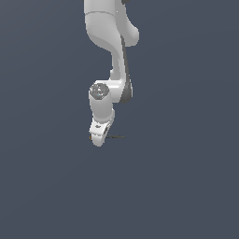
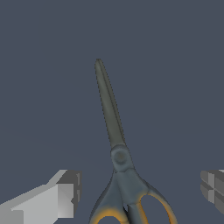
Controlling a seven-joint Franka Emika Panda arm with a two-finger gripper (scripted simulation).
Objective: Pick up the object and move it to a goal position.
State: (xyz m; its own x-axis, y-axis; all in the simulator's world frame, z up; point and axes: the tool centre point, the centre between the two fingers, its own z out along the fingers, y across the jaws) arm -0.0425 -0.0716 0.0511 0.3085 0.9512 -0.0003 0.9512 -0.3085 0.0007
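The scissors [image 2: 119, 148] lay flat on the plain grey surface [image 2: 175, 65], handles between the jaws and blades running out ahead of them. The gripper [image 2: 140, 194] stood apart, one finger [image 2: 57, 197] on each side, neither touching. They looked light, stiff, thin and likely slippery; the pivot, just beyond the handle rings, seemed the best hold. No writing showed.

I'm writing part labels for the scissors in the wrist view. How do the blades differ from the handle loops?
The scissors' closed grey-green blades are one thin, straight, tapering shaft ending in a point; the handle loops curve and spread apart. The blades are plain dull grey-green, whereas the loops carry orange inner rims. The blades show in full, the loops are cut off by the picture edge. Both meet at the round pivot.
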